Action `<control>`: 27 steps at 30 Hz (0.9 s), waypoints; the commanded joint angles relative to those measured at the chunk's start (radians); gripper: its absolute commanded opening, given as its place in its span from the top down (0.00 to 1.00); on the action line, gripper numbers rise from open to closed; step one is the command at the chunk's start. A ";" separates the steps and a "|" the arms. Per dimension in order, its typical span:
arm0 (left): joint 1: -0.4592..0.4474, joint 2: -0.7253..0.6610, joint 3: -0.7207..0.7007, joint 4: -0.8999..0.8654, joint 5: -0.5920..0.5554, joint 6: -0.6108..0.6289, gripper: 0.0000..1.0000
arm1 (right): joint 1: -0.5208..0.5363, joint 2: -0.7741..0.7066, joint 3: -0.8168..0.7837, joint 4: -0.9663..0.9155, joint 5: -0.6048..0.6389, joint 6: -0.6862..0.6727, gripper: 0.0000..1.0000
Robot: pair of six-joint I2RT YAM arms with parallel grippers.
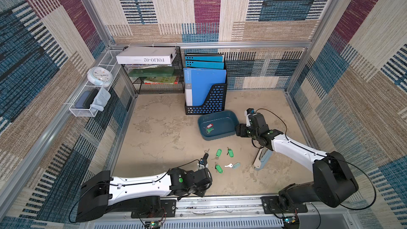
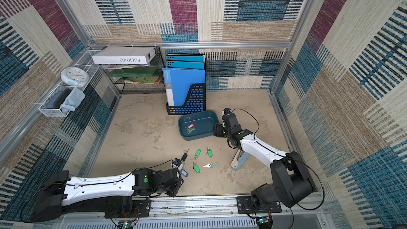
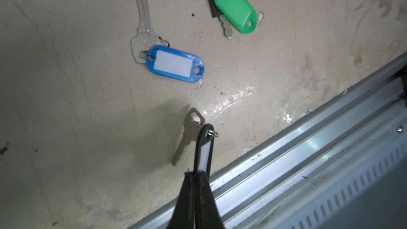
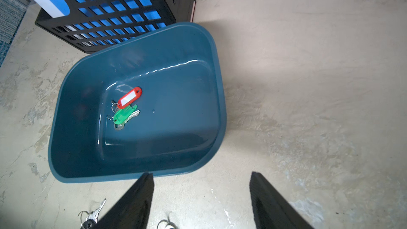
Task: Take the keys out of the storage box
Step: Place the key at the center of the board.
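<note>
The dark teal storage box [image 1: 229, 117] [image 4: 218, 84] lies in front of the file holder. Two keys rest in it, one on a red fob [image 4: 130, 97] and one on a green fob [image 4: 123, 115]. Several keys lie on the table nearer the front: green fobs [image 1: 218, 152], a black fob [image 1: 205, 156], a pale grey-blue fob [image 1: 236, 165] and a blue fob [image 3: 175, 63]. My left gripper [image 3: 196, 175] is shut on a black-fobbed key [image 3: 203, 148], hanging close to the front rail. Just right of the box, my right gripper [image 4: 201, 179] [image 1: 239, 129] stands open with nothing in it.
A black perforated file holder [image 1: 209, 98] with blue folders stands behind the box. A stapler [image 1: 262, 158] lies under the right arm. A mesh shelf [image 1: 158, 80] sits at the back left, and a white wire basket [image 1: 88, 104] hangs on the left wall. The metal rail [image 3: 308, 161] runs along the front.
</note>
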 commanded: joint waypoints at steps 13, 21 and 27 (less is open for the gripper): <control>-0.059 0.129 0.013 0.067 -0.018 -0.066 0.84 | 0.002 -0.030 -0.018 0.029 -0.004 -0.002 0.25; -0.076 0.042 0.049 -0.069 -0.103 -0.079 0.54 | 0.006 -0.068 -0.035 0.019 -0.002 -0.002 0.24; -0.066 -0.131 0.134 -0.259 -0.333 -0.107 0.15 | 0.032 -0.129 -0.033 -0.004 -0.018 -0.021 0.22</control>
